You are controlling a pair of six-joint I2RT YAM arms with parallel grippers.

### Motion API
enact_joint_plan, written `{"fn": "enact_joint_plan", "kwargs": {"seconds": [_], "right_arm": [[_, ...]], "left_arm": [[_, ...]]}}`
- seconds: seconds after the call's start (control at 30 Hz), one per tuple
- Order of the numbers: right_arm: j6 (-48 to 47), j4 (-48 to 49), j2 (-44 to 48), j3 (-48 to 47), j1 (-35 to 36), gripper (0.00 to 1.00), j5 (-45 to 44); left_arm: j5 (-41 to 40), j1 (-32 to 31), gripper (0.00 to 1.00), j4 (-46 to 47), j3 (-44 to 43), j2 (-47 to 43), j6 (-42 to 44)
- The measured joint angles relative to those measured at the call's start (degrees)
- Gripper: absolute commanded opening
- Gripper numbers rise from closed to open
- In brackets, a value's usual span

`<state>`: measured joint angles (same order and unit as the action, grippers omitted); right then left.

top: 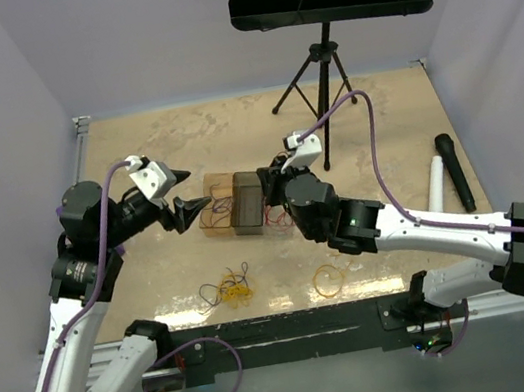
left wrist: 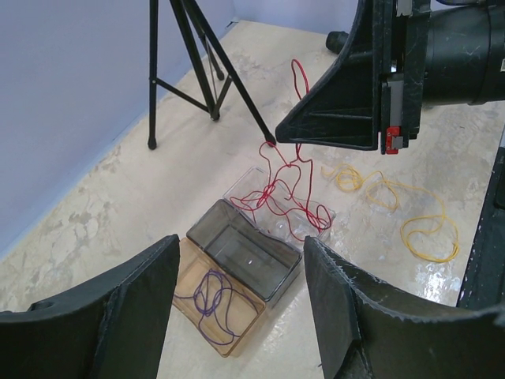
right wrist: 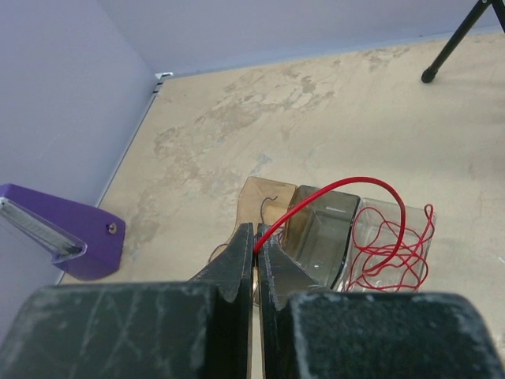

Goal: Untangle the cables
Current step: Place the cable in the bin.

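Note:
Three small boxes stand side by side: amber (left wrist: 237,332), dark grey (left wrist: 245,249) and clear (left wrist: 319,212). A purple wire (left wrist: 211,304) lies in the amber box. A red wire (left wrist: 286,201) fills the clear box and rises to my right gripper (right wrist: 254,249), which is shut on its end (right wrist: 351,181) above the boxes. My left gripper (left wrist: 241,316) is open and empty, hovering just left of the boxes (top: 198,189). A tangle of yellow, orange and dark wires (top: 228,288) lies on the table near the front. A yellow loop (top: 331,280) lies to its right.
A music stand's tripod (top: 322,74) stands at the back centre. A black microphone (top: 456,172) and a white one (top: 436,184) lie at the right. Walls close in the table on the left, the back and the right.

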<state>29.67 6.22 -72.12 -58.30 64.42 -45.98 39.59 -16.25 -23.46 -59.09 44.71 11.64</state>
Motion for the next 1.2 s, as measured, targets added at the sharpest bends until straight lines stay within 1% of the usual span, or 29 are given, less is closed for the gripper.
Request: {"fn": "enact_joint_plan", "kwargs": {"seconds": [0.5, 0.93, 1.2], "right_arm": [[2.8, 0.0, -3.4, 2.9, -2.2, 0.0, 0.5], [8.9, -4.1, -13.6, 3.2, -4.9, 0.0, 2.1], [9.8, -4.5, -16.6, 2.6, -6.7, 0.0, 5.2]], "left_arm": [[-0.8, 0.0, 0.68, -0.1, 0.3, -0.4, 0.3], [-0.9, 0.0, 0.68, -0.2, 0.5, -0.4, 1.5], [-1.1, 0.0, 0.68, -0.2, 0.9, -0.4, 1.5]]}}
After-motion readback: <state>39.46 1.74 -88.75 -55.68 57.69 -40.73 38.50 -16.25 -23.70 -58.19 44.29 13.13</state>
